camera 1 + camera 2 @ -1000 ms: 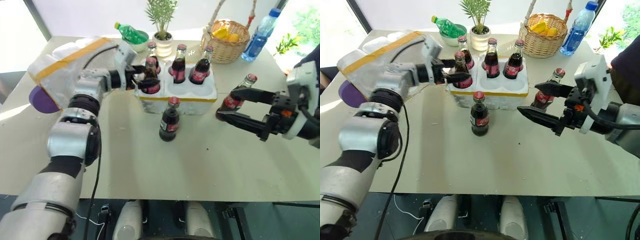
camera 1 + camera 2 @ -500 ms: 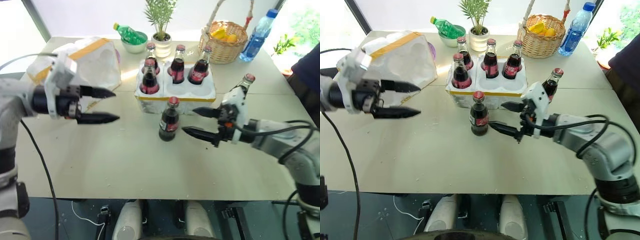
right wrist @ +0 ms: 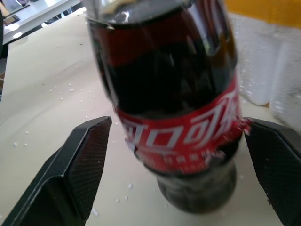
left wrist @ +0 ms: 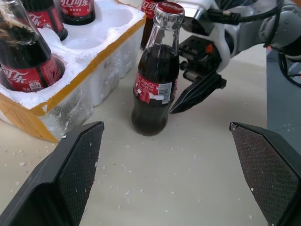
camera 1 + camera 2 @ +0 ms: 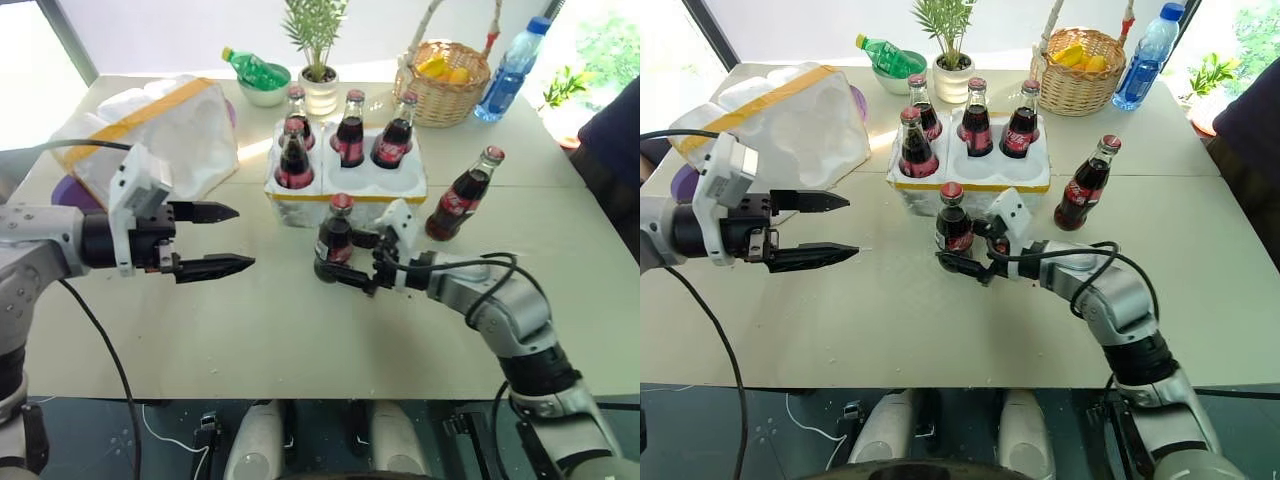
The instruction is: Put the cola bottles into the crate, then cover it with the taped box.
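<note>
A pale beige bench (image 5: 970, 340) carries everything, its surface speckled with white foam crumbs. Near its middle sits the crate (image 5: 970, 170), with one cola bottle (image 5: 953, 221) standing upright on the bench just in front of it and another bottle (image 5: 1083, 184) well off to the crate's right. The taped box (image 5: 780, 125) rests at the left. Along the far edge stand a bowl with a green plastic bottle (image 5: 892, 62), a potted plant (image 5: 952, 45), a wicker basket (image 5: 1083, 58) and a water bottle (image 5: 1139, 58).

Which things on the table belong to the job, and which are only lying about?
Job: cola bottles, crate, taped box, right claw.
Lying about: green bottle, plant pot, basket, water bottle.
</note>
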You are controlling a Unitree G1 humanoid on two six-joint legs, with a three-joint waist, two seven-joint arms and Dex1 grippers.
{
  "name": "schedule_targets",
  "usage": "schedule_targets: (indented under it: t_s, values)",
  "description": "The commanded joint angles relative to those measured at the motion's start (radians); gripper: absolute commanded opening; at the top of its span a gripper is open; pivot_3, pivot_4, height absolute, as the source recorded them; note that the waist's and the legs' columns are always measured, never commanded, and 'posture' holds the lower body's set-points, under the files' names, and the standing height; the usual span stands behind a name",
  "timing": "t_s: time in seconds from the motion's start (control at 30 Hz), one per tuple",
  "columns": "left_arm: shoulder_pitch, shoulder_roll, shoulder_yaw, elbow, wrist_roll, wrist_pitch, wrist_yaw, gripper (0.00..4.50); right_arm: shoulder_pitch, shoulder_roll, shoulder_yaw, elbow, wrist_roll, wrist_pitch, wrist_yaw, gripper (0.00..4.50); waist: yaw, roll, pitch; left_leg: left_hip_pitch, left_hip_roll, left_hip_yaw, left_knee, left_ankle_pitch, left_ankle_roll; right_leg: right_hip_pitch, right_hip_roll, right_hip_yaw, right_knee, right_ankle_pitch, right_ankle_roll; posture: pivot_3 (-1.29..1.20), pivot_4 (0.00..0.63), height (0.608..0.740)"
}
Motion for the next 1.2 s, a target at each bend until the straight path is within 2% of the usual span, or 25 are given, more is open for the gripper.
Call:
schedule_targets:
  t_s: [0.03, 0.1, 0.17, 0.3, 0.37, 0.43, 0.6, 0.77, 0.93, 1.0, 1.03, 1.2]
  values:
    - [-0.004, 0.022, 0.029, -0.016, -0.02, -0.024, 0.021, 4.49, -0.039, 0.039, 0.001, 0.041, -0.049, -0.052, 0.01, 4.24, 0.0, 0.0, 0.0, 0.0, 0.0, 0.0, 0.0, 0.0, 0.0, 0.0, 0.0, 0.0, 0.0, 0.0, 0.0, 0.0, 0.15, 0.74]
    - [-0.007, 0.022, 0.029, -0.016, -0.028, -0.025, 0.033, 4.5, -0.037, 0.043, -0.016, 0.026, -0.048, -0.055, 0.023, 3.73, 0.003, 0.0, 0.0, 0.0, 0.0, 0.0, 0.0, 0.0, -0.001, 0.0, 0.0, 0.0, 0.0, 0.0, 0.0, 0.0, 0.15, 0.74]
    - [-0.009, 0.021, 0.032, -0.012, -0.035, -0.028, 0.046, 4.5, -0.045, 0.038, -0.074, -0.042, 0.02, -0.029, 0.047, 2.85, 0.002, 0.0, 0.0, 0.0, 0.0, 0.0, 0.0, 0.0, -0.001, 0.0, 0.0, 0.0, 0.0, 0.0, 0.0, 0.0, 0.15, 0.74]
    - [-0.003, 0.017, 0.035, 0.001, -0.039, -0.04, 0.068, 4.5, -0.157, 0.044, -0.227, -0.12, 0.208, 0.087, 0.023, 2.86, -0.001, 0.003, 0.002, 0.0, 0.0, 0.0, -0.001, 0.0, -0.001, -0.001, 0.0, 0.0, 0.0, 0.0, 0.0, 0.0, 0.15, 0.74]
    - [-0.004, 0.016, 0.028, 0.008, -0.039, -0.05, 0.076, 4.5, -0.241, 0.049, -0.264, -0.087, 0.226, 0.115, -0.017, 2.86, -0.007, 0.003, 0.002, 0.0, 0.0, 0.0, -0.001, 0.001, -0.002, -0.001, 0.0, 0.0, 0.001, 0.0, 0.0, 0.0, 0.15, 0.74]
    - [-0.014, 0.007, 0.015, 0.016, -0.037, -0.063, 0.089, 4.5, -0.371, 0.049, -0.24, 0.053, 0.084, 0.037, -0.082, 2.86, -0.017, 0.003, 0.002, 0.0, 0.0, 0.001, -0.001, 0.001, -0.002, -0.002, 0.0, 0.0, 0.001, 0.0, -0.001, 0.0, 0.15, 0.74]
    - [-0.024, -0.005, -0.005, 0.023, -0.039, -0.083, 0.114, 4.5, -0.505, 0.07, -0.174, 0.312, -0.121, -0.108, -0.133, 2.86, -0.019, 0.003, 0.001, 0.0, -0.001, 0.0, -0.004, 0.002, -0.003, -0.002, 0.001, 0.0, 0.001, 0.0, -0.001, 0.0, 0.15, 0.74]
    - [-0.028, -0.006, -0.001, 0.016, -0.049, -0.091, 0.14, 4.5, -0.5, 0.123, -0.122, 0.401, -0.18, -0.115, -0.091, 2.86, -0.026, 0.004, 0.002, 0.0, -0.001, 0.002, -0.008, 0.002, -0.003, -0.003, 0.001, 0.0, 0.001, 0.0, -0.001, 0.0, 0.15, 0.74]
    - [-0.016, -0.003, 0.01, 0.011, -0.052, -0.097, 0.154, 4.5, -0.46, 0.169, -0.107, 0.468, -0.231, -0.092, -0.113, 2.86, -0.027, 0.004, 0.002, 0.0, -0.001, 0.002, -0.013, 0.003, -0.005, -0.004, 0.001, 0.0, 0.0, 0.0, -0.001, 0.0, 0.15, 0.74]
    - [-0.014, -0.008, 0.009, 0.008, -0.055, -0.099, 0.162, 4.5, -0.458, 0.186, -0.126, 0.511, -0.246, -0.093, -0.141, 3.94, -0.028, 0.004, 0.002, 0.0, -0.001, 0.002, -0.013, 0.003, -0.005, -0.004, 0.001, 0.0, -0.001, 0.0, -0.001, 0.0, 0.15, 0.74]
    - [-0.014, -0.011, 0.008, 0.006, -0.058, -0.099, 0.165, 4.5, -0.458, 0.188, -0.13, 0.521, -0.258, -0.102, -0.149, 4.32, -0.028, 0.003, 0.002, 0.001, -0.001, 0.002, -0.013, 0.003, -0.005, -0.003, 0.001, 0.0, -0.001, 0.0, -0.001, 0.0, 0.15, 0.74]
    - [-0.042, -0.035, -0.005, 0.013, -0.092, -0.091, 0.176, 4.5, -0.43, 0.133, -0.179, 0.427, -0.258, -0.074, -0.149, 4.42, -0.021, 0.003, 0.002, 0.011, -0.001, 0.002, -0.016, 0.004, -0.007, 0.004, 0.001, 0.001, -0.001, 0.0, -0.001, 0.0, 0.15, 0.74]
